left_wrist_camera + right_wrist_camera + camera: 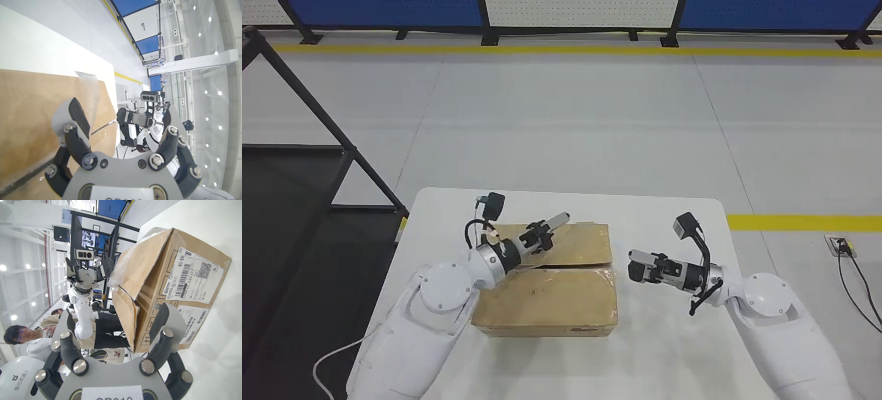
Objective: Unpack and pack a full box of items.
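Brown labelled box (552,300), its top ajar; left gripper (550,226) gapes over it, right gripper (634,267) spread wide at three o'clock.

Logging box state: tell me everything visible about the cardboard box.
The cardboard box is brown, resting flat on the white table. Its two top flaps stand ajar, clear tape scraps along the seam. Labels mark the end facing the open right gripper, which is apart; the open left gripper hovers over the far flap.
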`<state>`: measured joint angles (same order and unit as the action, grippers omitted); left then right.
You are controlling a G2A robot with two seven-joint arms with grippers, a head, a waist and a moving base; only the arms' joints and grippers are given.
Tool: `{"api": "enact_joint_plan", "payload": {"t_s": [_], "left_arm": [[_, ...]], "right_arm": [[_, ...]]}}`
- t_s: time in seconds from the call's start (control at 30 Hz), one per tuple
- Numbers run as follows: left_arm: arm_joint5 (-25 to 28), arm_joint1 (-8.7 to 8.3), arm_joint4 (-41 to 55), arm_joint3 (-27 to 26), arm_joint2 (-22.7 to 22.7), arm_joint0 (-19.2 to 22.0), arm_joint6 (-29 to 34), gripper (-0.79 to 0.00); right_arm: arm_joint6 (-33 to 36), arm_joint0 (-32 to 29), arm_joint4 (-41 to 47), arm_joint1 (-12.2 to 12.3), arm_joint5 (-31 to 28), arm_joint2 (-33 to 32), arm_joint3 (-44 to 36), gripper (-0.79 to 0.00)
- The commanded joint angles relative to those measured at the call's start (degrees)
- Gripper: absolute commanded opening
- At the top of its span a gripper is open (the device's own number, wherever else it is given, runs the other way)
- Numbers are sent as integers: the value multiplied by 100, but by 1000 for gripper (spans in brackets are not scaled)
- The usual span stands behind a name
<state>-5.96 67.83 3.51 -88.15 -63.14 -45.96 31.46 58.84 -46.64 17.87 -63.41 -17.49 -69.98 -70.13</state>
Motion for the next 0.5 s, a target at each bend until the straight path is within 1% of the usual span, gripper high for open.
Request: {"api": "enact_joint_plan", "payload": {"t_s": [0.0, 0.2, 0.47], "left_arm": [[6, 9, -145, -132, 74, -36, -43, 0], [-24, 40, -429, -407, 265, -107, -78, 0], [10, 92, -423, -485, 438, -93, 120, 0]], "right_arm": [[10, 4, 12, 1, -6, 6, 16, 0], [22, 22, 59, 1, -63, 12, 87, 0], [46, 59, 94, 1, -113, 34, 153, 0]]}}
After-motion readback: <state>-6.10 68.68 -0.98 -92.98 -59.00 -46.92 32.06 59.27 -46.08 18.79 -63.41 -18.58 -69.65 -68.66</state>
